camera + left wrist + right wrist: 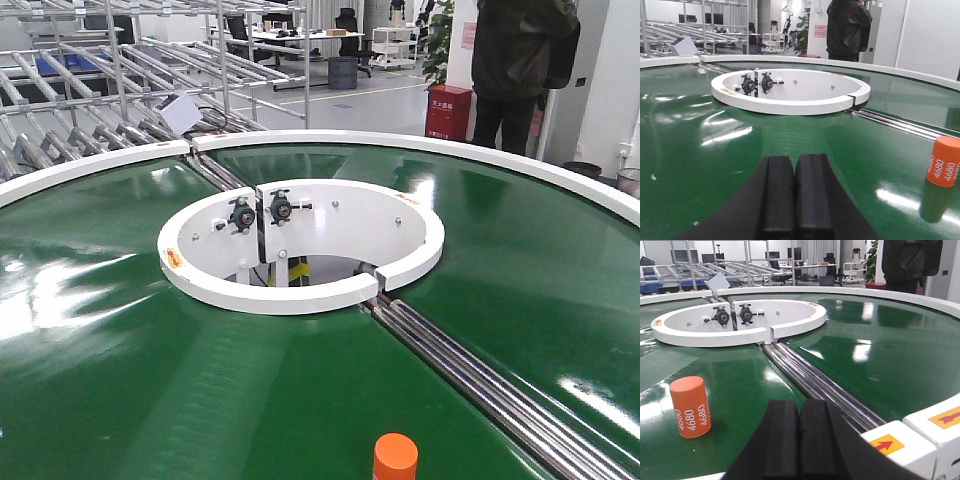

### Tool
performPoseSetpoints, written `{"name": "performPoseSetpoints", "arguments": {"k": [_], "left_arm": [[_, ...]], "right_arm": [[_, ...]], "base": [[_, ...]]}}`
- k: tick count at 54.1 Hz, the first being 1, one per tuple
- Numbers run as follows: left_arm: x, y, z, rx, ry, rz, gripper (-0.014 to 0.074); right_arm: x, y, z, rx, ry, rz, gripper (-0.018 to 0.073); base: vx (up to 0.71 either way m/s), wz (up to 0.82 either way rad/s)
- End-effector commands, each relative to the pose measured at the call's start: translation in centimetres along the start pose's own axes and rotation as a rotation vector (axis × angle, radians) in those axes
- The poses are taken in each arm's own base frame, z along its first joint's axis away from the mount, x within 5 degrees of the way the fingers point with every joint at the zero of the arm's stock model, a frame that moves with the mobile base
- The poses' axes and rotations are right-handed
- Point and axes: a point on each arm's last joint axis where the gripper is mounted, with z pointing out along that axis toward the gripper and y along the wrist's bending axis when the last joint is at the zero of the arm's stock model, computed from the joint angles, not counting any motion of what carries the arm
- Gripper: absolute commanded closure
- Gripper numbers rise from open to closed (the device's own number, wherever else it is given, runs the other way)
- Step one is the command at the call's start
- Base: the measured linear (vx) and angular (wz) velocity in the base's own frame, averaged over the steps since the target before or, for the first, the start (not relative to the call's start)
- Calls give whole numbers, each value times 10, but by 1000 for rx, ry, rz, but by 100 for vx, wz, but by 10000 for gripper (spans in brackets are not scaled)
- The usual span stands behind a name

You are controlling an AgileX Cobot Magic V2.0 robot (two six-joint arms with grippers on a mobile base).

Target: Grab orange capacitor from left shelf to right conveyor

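I am seeing both claws pressed together and gripping nothing: the left claw (794, 192) and the right claw (799, 437) are hovering low over the green conveyor (120, 380). The orange capacitor (690, 406) is standing upright on the belt, ahead and left of the right claw, apart from both. Delivery is still to be done; I am planning to grab it.

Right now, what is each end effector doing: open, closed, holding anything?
Left end effector: closed, empty.
Right end effector: closed, empty.
The orange capacitor stands free on the green surface left of the metal rails.
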Motion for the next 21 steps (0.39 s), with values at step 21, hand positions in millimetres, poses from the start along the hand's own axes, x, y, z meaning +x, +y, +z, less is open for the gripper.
{"name": "performPoseSetpoints", "arguments": {"k": [21], "left_arm": [[-18, -2, -2, 17, -115, -11, 603]], "right_arm": [[-5, 0, -1, -2, -84, -14, 567]], "base": [[0, 0]]}}
